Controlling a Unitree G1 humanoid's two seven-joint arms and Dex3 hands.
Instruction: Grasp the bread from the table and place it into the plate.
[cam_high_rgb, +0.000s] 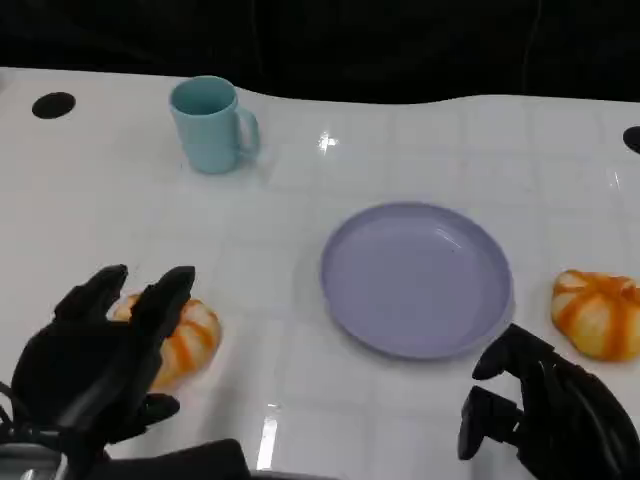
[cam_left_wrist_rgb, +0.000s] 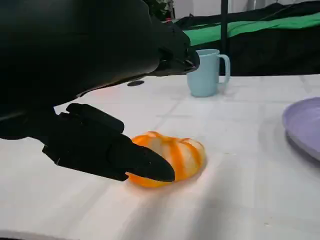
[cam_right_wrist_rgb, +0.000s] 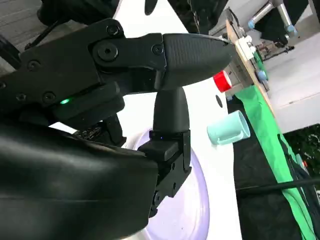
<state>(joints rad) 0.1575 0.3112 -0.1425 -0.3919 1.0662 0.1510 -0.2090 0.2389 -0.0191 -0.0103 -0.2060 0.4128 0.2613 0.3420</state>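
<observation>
Left hand fingers spread, empty, poised over striped bread on white table, lavender plate well apart at centre, right hand loosely curled, holding nothing.

I'm looking down at a glossy white counter marked with a faint grid of tile-like lines, and small bright spots of overhead light glare off it. Two black round holes sit near its far edge, one at the left and one cut off at the right. Behind the counter everything is dark, a black backdrop. From the left wrist view I see a green cloth draped over something dark beyond the counter, and a black upright pole. The right wrist view shows a red cup at the counter's far edge.
</observation>
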